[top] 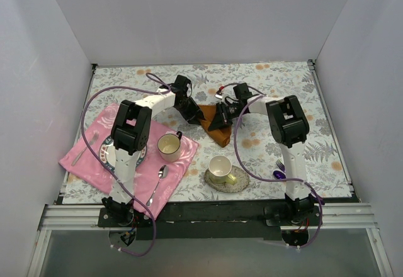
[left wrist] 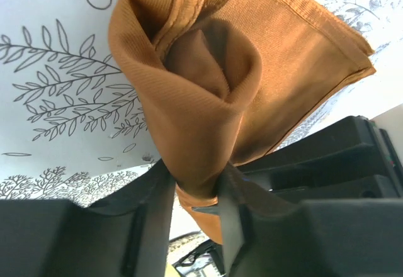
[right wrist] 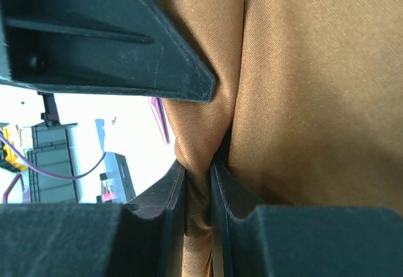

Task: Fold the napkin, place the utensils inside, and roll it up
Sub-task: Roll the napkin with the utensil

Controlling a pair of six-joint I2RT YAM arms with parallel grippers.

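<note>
Overhead camera faces down from behind; 2 wrist cameras sit close, sharing the napkin [top: 220, 137].

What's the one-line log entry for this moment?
left gripper: pinching napkin | right gripper: pinching napkin | utensils: on table, outside napkin

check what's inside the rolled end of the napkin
Only folded orange cloth shows inside the napkin; deeper in is shadowed and covered. The purple spoon lies outside, by the right arm's base.

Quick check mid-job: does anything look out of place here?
Yes. The napkin is bunched into a loose cone, pinched by both the left gripper and right gripper, yet the fork and purple spoon lie outside it beside the right arm.
</note>
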